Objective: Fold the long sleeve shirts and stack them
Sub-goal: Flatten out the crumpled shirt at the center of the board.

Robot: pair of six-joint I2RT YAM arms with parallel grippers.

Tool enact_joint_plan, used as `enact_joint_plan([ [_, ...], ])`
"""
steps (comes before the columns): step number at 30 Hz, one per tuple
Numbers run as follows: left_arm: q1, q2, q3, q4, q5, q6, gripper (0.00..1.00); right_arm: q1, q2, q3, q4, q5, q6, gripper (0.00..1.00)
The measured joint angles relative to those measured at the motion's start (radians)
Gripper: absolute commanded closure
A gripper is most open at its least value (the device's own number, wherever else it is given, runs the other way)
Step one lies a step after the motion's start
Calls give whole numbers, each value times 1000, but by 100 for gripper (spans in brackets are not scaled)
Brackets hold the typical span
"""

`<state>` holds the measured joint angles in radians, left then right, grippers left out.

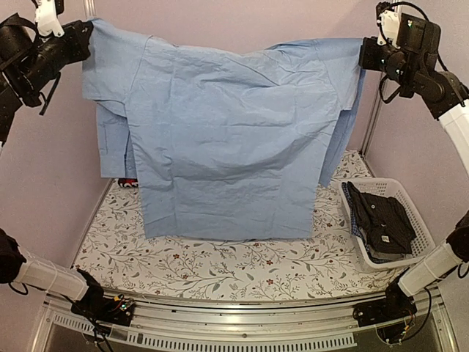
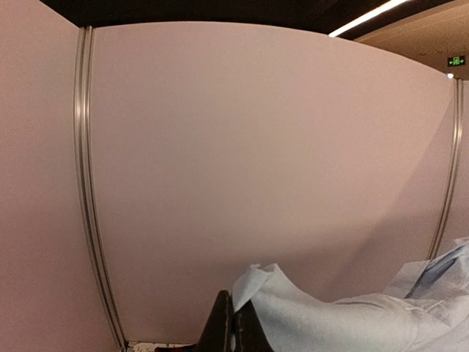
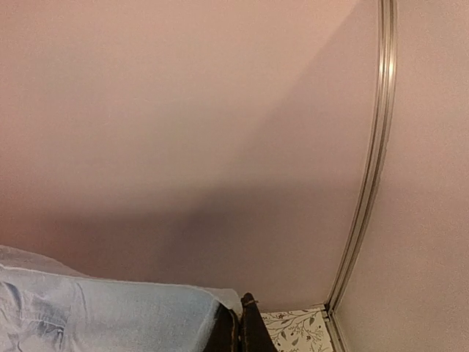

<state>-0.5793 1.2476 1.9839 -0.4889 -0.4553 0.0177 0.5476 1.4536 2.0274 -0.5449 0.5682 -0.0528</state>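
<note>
Tension matters, I'd say: the light blue shirt (image 1: 227, 139) hangs spread across the upper frame, its top corners pinched tight by the left fingers (image 2: 218, 328) and right fingers (image 3: 254, 330), so lower both evenly, laying its hem flat on the desk (image 1: 220, 268).

Your two arms, black and white throughout.

Your left arm (image 1: 37, 59) was matte black at its upper joints, with a white moulded piece (image 1: 47, 15) above the wrist, a smooth white tube (image 1: 45, 277) lower down and a black base (image 1: 102, 308). Your right arm (image 1: 421, 70) matched it: a boxy black wrist, a white link (image 1: 460, 121) behind it, another white lower tube (image 1: 432, 268) and a black foot (image 1: 381, 312). Thin black cables (image 1: 387, 82) looped off the right wrist. Your left gripper (image 2: 233, 301) and right gripper (image 3: 237, 304) each had slim, dark, tapered fingers.
</note>
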Motion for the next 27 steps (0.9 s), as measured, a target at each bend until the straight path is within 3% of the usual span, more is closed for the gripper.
enact_joint_plan([
  [4,138,96,-28,-19,105,-64,100,-135,92,24,23,-132,41,100],
  [7,274,206,-164,-21,230,-141,100,-216,211,-11,43,-241,89,100],
  [8,303,253,-238,-14,271,-169,100,-241,260,-35,47,-275,107,96],
  [10,332,349,-401,2,337,-211,100,-287,380,-95,42,-339,147,76],
  [12,343,435,-575,6,393,-252,100,-318,489,-153,23,-373,180,74],
  [16,336,516,-765,-16,486,-313,100,-346,645,-256,-47,-443,225,51],
  [22,298,446,-782,34,541,-351,100,-299,611,-336,-65,-449,253,38],
  [27,235,383,-782,70,557,-361,100,-199,518,-349,-40,-437,255,36],
])
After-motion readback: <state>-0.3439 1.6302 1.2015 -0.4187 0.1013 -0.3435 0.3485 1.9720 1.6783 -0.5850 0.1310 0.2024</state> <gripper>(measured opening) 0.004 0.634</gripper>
